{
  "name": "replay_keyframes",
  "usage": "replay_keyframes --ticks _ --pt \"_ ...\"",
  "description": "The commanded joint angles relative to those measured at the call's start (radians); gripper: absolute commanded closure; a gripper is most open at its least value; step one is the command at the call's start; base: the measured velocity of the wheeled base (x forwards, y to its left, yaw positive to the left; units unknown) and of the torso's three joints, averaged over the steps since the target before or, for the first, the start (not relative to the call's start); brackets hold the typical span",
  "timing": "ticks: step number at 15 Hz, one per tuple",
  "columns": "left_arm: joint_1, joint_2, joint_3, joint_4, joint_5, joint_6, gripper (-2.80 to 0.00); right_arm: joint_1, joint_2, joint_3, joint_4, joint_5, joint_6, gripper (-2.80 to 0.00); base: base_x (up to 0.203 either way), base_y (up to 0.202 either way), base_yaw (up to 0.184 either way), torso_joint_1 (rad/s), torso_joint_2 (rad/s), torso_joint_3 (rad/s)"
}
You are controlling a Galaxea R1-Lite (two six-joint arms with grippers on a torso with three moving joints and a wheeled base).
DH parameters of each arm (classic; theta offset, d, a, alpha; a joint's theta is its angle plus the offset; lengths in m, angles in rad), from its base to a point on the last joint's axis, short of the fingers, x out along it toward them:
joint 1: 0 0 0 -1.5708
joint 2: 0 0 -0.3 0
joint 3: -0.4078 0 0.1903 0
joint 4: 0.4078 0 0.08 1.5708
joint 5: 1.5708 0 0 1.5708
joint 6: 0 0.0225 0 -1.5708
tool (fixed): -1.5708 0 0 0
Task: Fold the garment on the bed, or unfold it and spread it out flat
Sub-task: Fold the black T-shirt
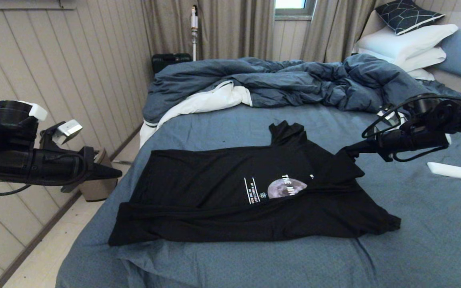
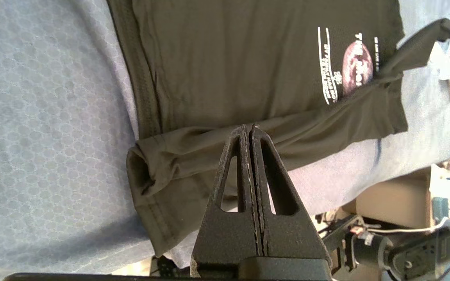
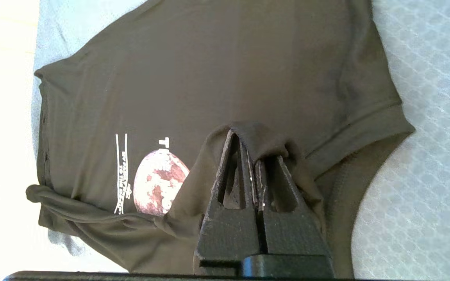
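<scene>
The bed (image 1: 414,224), covered by a blue-grey sheet, is seen with a rumpled dark blue duvet (image 1: 278,82) heaped across its far half and white pillows (image 1: 406,44) stacked at the far right. The garment (image 1: 214,192), a black T-shirt with a moon print, is spread partly folded on the near middle of the sheet. One raised edge of it is pinched in the closed jaws of the right gripper (image 3: 254,156), while the left gripper (image 2: 248,128) is held pressed together and empty beside the bed's left edge.
</scene>
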Motion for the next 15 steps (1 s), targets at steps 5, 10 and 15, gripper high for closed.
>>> replay_keyframes --ticks 5,10,15 --pt "0.001 0.0 0.0 0.002 -0.008 -0.002 0.0 -0.001 -0.006 0.005 0.004 -0.013 -0.003 0.0 0.0 0.0 0.0 0.0 0.0 0.0" --pt "0.0 -0.003 0.007 0.002 -0.011 -0.002 0.0 0.004 -0.024 0.006 0.004 -0.043 -0.014 0.0 0.0 0.0 0.0 0.0 0.0 0.0" --pt "0.0 -0.005 0.01 0.002 -0.018 -0.002 0.0 0.04 -0.036 0.018 0.004 -0.117 -0.017 -2.8 0.0 0.0 0.0 0.0 0.0 0.0"
